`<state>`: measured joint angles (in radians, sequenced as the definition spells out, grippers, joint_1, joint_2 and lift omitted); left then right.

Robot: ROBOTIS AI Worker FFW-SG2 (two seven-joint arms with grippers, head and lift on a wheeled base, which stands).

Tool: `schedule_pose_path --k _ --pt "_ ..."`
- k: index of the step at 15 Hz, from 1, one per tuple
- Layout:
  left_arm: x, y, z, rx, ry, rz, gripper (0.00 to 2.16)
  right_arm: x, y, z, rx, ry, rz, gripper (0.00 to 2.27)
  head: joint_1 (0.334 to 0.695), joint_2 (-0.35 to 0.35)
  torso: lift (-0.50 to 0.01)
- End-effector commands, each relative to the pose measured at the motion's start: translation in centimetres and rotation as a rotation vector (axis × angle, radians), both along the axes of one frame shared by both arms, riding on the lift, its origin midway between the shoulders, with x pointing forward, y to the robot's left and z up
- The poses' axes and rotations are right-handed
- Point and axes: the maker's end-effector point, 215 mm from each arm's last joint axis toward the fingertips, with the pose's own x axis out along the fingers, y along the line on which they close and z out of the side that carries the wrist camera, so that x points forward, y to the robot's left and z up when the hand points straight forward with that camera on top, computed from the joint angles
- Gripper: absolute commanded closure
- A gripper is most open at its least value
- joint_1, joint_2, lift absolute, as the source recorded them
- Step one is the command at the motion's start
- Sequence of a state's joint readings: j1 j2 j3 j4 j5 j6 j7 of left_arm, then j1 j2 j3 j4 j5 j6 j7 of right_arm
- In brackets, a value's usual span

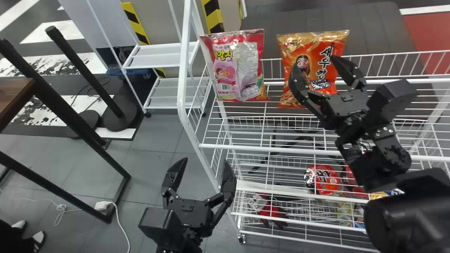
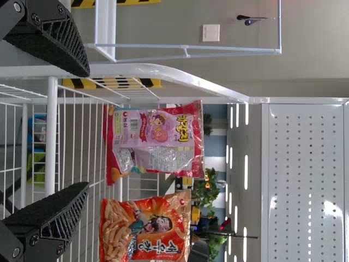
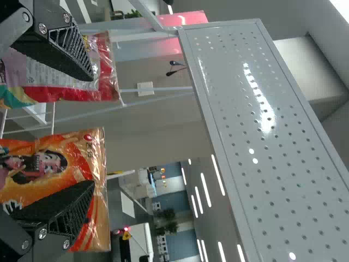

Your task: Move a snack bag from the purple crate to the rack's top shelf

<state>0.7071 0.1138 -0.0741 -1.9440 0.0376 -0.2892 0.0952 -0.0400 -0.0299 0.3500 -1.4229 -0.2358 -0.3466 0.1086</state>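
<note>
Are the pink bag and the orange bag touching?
Apart: the head view shows a gap between the pink bag and the orange bag, with a rack rail visible through it.

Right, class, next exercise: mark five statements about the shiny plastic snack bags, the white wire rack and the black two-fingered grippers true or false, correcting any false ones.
1. The pink-and-red bag is on the rack's top shelf. True.
2. In the head view, the orange bag is left of the pink-and-red bag. False: it is on the right.
3. The left gripper has its fingers spread apart. True.
4. The right gripper is clamped shut on the pink-and-red bag. False: its fingers are apart, by the orange bag.
5. A round red package sits lower in the rack than both bags. True.
</note>
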Motion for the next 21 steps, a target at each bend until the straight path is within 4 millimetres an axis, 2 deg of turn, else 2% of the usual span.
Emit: schedule_pose_path --k 1,3,4,7,10,12,13,14,16,18,21 --pt "0.0 0.3 -0.1 -0.01 0.002 -0.006 0.1 -2.1 -3.5 -0.4 -0.02 -0.02 -0.039 0.17 0.695 0.219 0.001" --pt "-0.3 0.4 0.3 -0.026 0.0 -0.01 0.1 -4.6 -6.4 -1.5 -0.059 0.009 -0.053 0.16 0.695 0.197 0.001" --pt "-0.8 0.4 0.7 -0.023 0.0 -0.022 0.1 -6.0 -7.7 -2.7 -0.083 0.059 -0.054 0.16 0.695 0.184 0.001" --pt "-2.9 0.6 2.1 -0.028 0.032 -0.054 0.1 -11.5 -10.7 -4.5 -0.153 0.118 -0.058 0.16 0.695 0.137 0.001" --pt "-4.8 1.0 4.0 -0.017 0.054 -0.062 0.1 -16.7 -12.1 -4.8 -0.202 0.133 -0.063 0.16 0.695 0.115 0.001" --pt "-6.0 0.4 4.9 -0.012 0.086 -0.079 0.1 -19.2 -12.7 -4.6 -0.228 0.15 -0.061 0.16 0.695 0.11 0.001" --pt "-6.4 0.1 5.6 -0.012 0.087 -0.088 0.1 -20.2 -13.0 -4.5 -0.237 0.166 -0.059 0.17 0.695 0.107 0.001" --pt "-6.8 -0.3 4.9 -0.015 0.132 -0.098 0.1 -21.3 -13.2 -4.3 -0.245 0.183 -0.056 0.17 0.695 0.103 0.001" --pt "-7.4 -0.9 5.0 -0.017 0.154 -0.11 0.1 -22.8 -13.8 -4.3 -0.265 0.228 -0.061 0.18 0.695 0.082 0.001" --pt "-7.7 -1.1 5.1 -0.006 0.154 -0.107 0.1 -23.6 -15.3 -4.9 -0.29 0.29 -0.1 0.18 0.695 0.067 0.001" --pt "-8.0 -0.8 4.0 0.01 0.173 -0.087 0.1 -24.4 -17.8 -6.8 -0.339 0.383 -0.143 0.18 0.695 0.031 0.001"
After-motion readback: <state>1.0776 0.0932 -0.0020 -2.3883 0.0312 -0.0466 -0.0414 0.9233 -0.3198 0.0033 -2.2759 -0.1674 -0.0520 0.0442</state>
